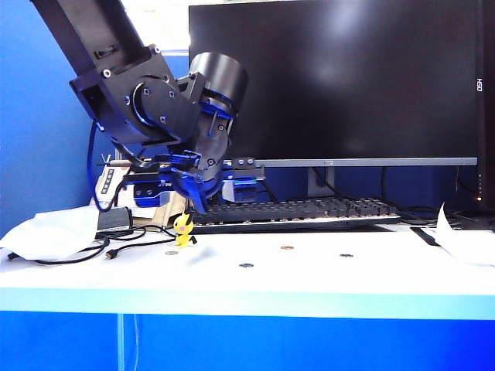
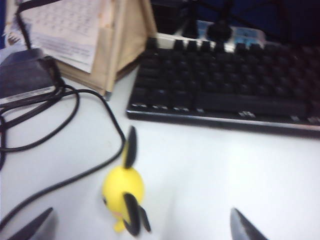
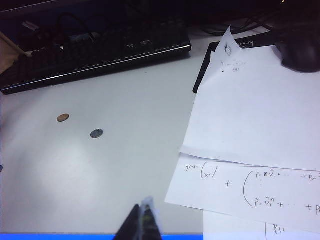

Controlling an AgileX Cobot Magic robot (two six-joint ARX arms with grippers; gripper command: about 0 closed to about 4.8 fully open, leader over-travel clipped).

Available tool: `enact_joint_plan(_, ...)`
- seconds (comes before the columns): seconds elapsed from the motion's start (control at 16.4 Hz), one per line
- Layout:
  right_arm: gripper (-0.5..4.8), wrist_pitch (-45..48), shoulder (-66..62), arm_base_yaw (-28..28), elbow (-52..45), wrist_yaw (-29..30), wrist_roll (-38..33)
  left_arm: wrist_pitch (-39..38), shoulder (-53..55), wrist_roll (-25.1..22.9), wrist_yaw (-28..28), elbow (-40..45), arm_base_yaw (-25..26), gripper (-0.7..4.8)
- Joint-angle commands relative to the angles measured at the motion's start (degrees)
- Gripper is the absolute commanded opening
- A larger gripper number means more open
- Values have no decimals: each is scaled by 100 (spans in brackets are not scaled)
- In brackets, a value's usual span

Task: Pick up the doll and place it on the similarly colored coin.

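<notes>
The left end effector (image 2: pixel 140 227) is seen closest in the left wrist view, its two dark fingertips (image 2: pixel 32 227) spread wide apart with nothing held. The doll (image 2: pixel 125 192), a tiny yellow figurine with black-tipped pointed ears, is found standing on the white counter (image 2: pixel 210 165) between those fingertips, nearer to one of them and touched by neither. In the exterior view the left end effector (image 1: pixel 188 202) is held just above the doll (image 1: pixel 183 229), pointed mostly forward. A black cable (image 2: pixel 75 125) is laid on the counter just beside the doll, and beyond the end effector a black keyboard (image 2: pixel 225 90) and a beige paper holder (image 2: pixel 115 40) are seen.

The right end effector (image 3: pixel 142 220) is shown in its wrist view with its fingertips pressed together and nothing between them, held above a bare stretch of counter. The coin (image 3: pixel 63 117), of a coppery brown tint, is laid flat well ahead of this end effector, in front of the keyboard (image 3: pixel 95 50). A darker coin (image 3: pixel 96 133) is set near it, apart from it. Sheets of handwritten paper (image 3: pixel 260 135) are spread beside the right end effector.

In the exterior view the coin (image 1: pixel 287 248) is placed well apart from the doll, with another dark coin (image 1: pixel 246 265) lying between them and closer to the counter's front edge. A large dark monitor (image 1: pixel 332 77) is stood behind the keyboard.
</notes>
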State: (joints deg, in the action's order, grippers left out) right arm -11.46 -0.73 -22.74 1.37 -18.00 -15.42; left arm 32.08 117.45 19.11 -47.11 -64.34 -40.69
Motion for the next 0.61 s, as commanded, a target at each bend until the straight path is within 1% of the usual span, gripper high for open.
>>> enact_joint_plan(0.06,-5,4,2,0,-26,-4,4,28,11,109,-68,-13,55,479)
enact_joint_plan(0.12,-5,7,2,0,-26,-2,4,0,28,136,0,-15,125,479)
enact_joint_plan(0.18,-5,4,2,0,-26,-2,4,7,39,264,-2,-15,127,479)
enact_joint_plan(0.43,-5,4,2,0,-26,-4,4,-33,144,232,107,-315,164,479)
enact_joint_plan(0.49,-5,4,2,2,-26,-2,4,-140,236,229,105,-518,162,479)
enact_joint_plan(0.55,-5,7,2,0,-26,-4,4,-483,315,254,81,-769,160,479)
enact_joint_plan(0.61,-5,9,2,2,-26,-2,4,-638,358,343,26,-881,160,479)
